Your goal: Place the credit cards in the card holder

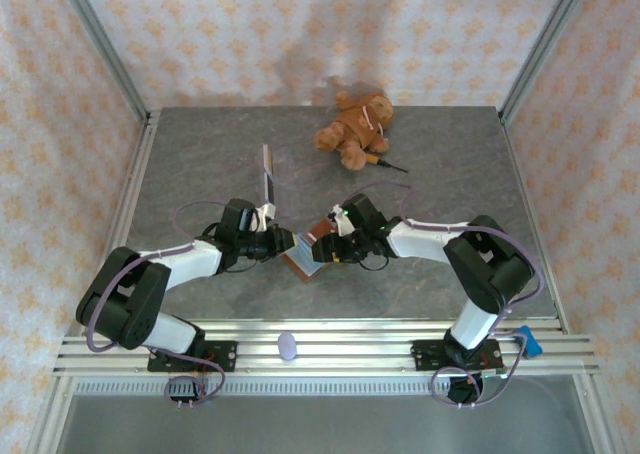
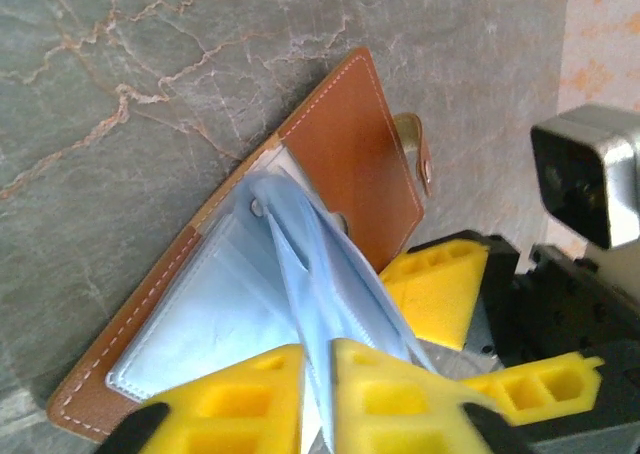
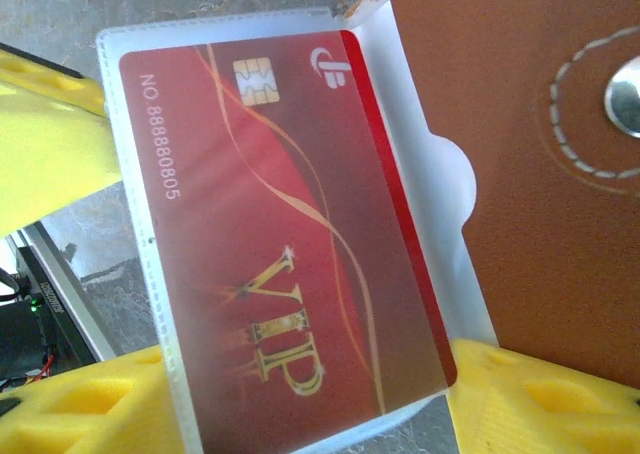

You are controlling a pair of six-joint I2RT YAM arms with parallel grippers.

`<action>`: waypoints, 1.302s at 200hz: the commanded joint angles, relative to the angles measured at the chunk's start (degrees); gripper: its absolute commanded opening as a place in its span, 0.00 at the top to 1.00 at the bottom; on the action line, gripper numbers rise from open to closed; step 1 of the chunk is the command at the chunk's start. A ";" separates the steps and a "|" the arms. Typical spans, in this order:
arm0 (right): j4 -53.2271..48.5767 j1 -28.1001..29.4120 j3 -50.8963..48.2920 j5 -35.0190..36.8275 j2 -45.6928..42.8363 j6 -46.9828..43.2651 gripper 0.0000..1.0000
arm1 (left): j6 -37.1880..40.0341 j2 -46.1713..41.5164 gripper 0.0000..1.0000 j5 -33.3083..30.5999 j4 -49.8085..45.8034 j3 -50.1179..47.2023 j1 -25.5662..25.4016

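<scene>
The brown leather card holder (image 1: 300,266) (image 2: 360,164) (image 3: 540,124) lies open on the grey table between both arms. My left gripper (image 1: 283,242) (image 2: 318,359) pinches a few of its clear plastic sleeves (image 2: 300,264) and lifts them off the cover. A red VIP credit card (image 3: 290,224) sits almost fully inside a sleeve, with a narrow strip bare on its right. My right gripper (image 1: 322,249) (image 3: 310,374) is open, its yellow fingers (image 3: 540,404) standing on either side of that card. A long (image 1: 267,174), narrow object lies farther back.
A brown teddy bear (image 1: 355,129) lies at the back of the table with a small dark tool (image 1: 390,164) beside it. A small pale object (image 1: 288,346) rests on the front rail. Metal frame posts and patterned walls enclose the table.
</scene>
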 commanded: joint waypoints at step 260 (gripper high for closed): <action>0.98 -1.05 -0.63 -0.09 1.64 0.86 0.42 | -12.15 4.42 0.81 0.16 14.47 0.92 -0.62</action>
